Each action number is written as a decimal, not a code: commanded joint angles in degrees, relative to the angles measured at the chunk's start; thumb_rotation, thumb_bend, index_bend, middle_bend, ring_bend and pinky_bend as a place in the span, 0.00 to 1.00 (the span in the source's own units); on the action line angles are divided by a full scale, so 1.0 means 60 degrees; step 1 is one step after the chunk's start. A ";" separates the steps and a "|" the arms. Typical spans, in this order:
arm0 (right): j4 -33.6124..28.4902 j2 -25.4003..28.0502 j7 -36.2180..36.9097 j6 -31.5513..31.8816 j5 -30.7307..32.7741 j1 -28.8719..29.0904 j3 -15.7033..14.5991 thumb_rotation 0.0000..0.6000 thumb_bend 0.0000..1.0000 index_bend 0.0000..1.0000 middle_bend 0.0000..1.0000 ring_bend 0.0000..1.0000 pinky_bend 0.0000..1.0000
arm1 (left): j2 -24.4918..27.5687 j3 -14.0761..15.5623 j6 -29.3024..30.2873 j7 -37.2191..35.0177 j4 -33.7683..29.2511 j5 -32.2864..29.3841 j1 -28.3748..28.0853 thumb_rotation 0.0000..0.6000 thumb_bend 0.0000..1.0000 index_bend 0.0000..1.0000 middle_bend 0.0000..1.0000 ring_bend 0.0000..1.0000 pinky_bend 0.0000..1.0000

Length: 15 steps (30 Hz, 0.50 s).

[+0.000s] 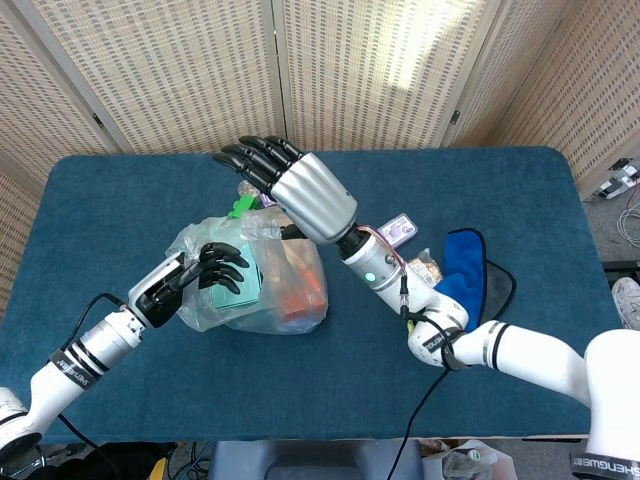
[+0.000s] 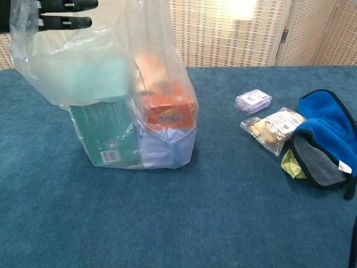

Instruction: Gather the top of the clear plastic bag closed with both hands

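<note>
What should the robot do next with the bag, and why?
Probably lower the right hand onto the far side of the clear plastic bag top and curl its fingers. It hovers open above the bag, while the left hand already rests on the near-left plastic, and the top looks ungathered.
</note>
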 commanded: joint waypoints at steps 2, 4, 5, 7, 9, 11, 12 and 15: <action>0.0199 -0.0259 0.0459 0.0559 -0.0326 0.0088 -0.0004 1.00 0.05 0.12 0.15 0.12 0.22 | 0.0000 0.0026 -0.0017 -0.0017 0.0031 0.0035 -0.0032 0.50 0.23 0.29 0.32 0.33 0.36; 0.0142 -0.0257 0.0471 0.0665 -0.0332 0.0080 0.0006 1.00 0.03 0.12 0.16 0.12 0.22 | -0.0015 0.0024 -0.0003 -0.0041 0.0052 0.0039 -0.0049 0.49 0.23 0.29 0.32 0.33 0.36; 0.0094 -0.0259 0.0482 0.0715 -0.0311 0.0073 0.0025 1.00 0.03 0.12 0.16 0.12 0.22 | -0.0025 0.0024 -0.0006 -0.0020 0.0070 0.0033 -0.0060 0.48 0.23 0.29 0.32 0.33 0.36; -0.0051 -0.0243 0.0485 0.0775 -0.0219 0.0048 0.0061 1.00 0.01 0.12 0.16 0.12 0.22 | -0.0064 0.0025 0.0004 0.0024 0.0096 0.0023 -0.0080 0.48 0.23 0.29 0.32 0.33 0.36; -0.0187 -0.0209 0.0368 0.0819 -0.0158 0.0030 0.0081 1.00 0.00 0.12 0.15 0.12 0.21 | -0.0114 0.0028 0.0052 -0.0010 0.0113 0.0041 -0.0086 0.48 0.23 0.29 0.32 0.33 0.36; -0.0322 -0.0178 0.0249 0.0847 -0.0110 0.0018 0.0094 1.00 0.00 0.12 0.15 0.12 0.21 | -0.0173 0.0023 0.0116 -0.0103 0.0147 0.0080 -0.0094 0.48 0.23 0.29 0.32 0.33 0.36; -0.0409 -0.0159 0.0151 0.0848 -0.0059 0.0010 0.0104 1.00 0.00 0.12 0.15 0.12 0.20 | -0.0204 0.0026 0.0136 -0.0195 0.0186 0.0130 -0.0115 0.47 0.23 0.29 0.32 0.33 0.36; -0.0652 -0.0081 -0.0062 0.0751 0.0076 0.0001 0.0093 1.00 0.00 0.11 0.14 0.11 0.19 | -0.0294 0.0017 0.0257 -0.0312 0.0268 0.0200 -0.0135 0.46 0.23 0.29 0.32 0.32 0.33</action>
